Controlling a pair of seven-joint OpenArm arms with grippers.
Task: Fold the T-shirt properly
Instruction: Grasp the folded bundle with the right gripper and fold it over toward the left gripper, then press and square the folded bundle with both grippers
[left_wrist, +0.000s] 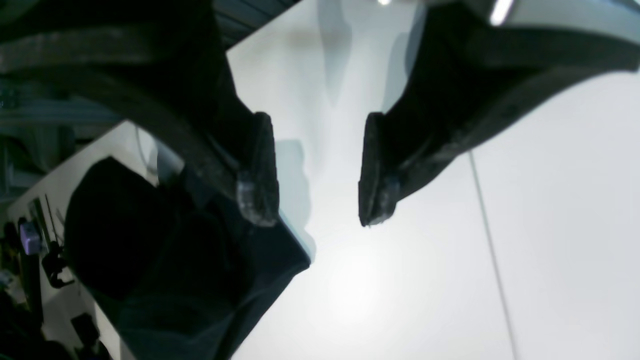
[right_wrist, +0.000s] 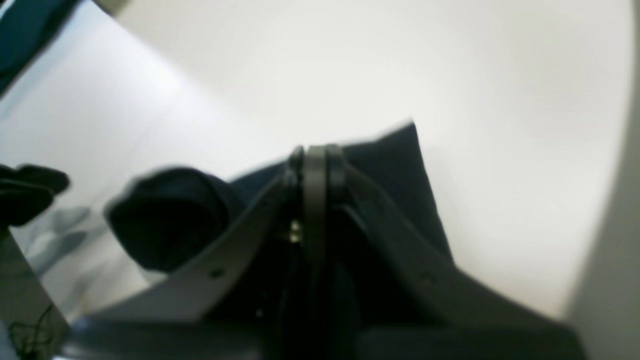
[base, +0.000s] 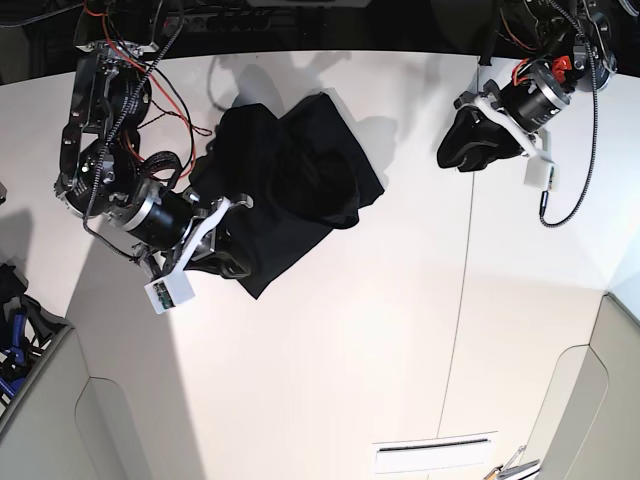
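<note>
The base view shows the T-shirt (base: 290, 190) lying bunched and partly folded on the white tabletop (base: 400, 330), toward its far left part, with a raised dark hump near the middle of the cloth and a pointed corner reaching toward the near side. The right tool (base: 225, 255) sits at that near-left edge of the shirt, over the cloth; the left tool (base: 470, 140) hangs well apart from the shirt, over bare tabletop on the other side. From above, neither tool's opening can be judged. The wrist views supply this. In the left wrist view the left tool (left_wrist: 317, 170) stands wide apart, its two dark pads (left_wrist: 260, 170) separated by bare white tabletop (left_wrist: 550, 225) with nothing between them; the T-shirt (left_wrist: 165, 260) appears only at the lower left, off to one side of the tool. In the right wrist view the right tool (right_wrist: 315, 160) is pressed together, its tips meeting over the dark fabric of the T-shirt (right_wrist: 400, 165), which spreads beyond the tips, with a rounded fold to the left. That view is blurred, so whether any layer is held, and which, cannot be told.
</note>
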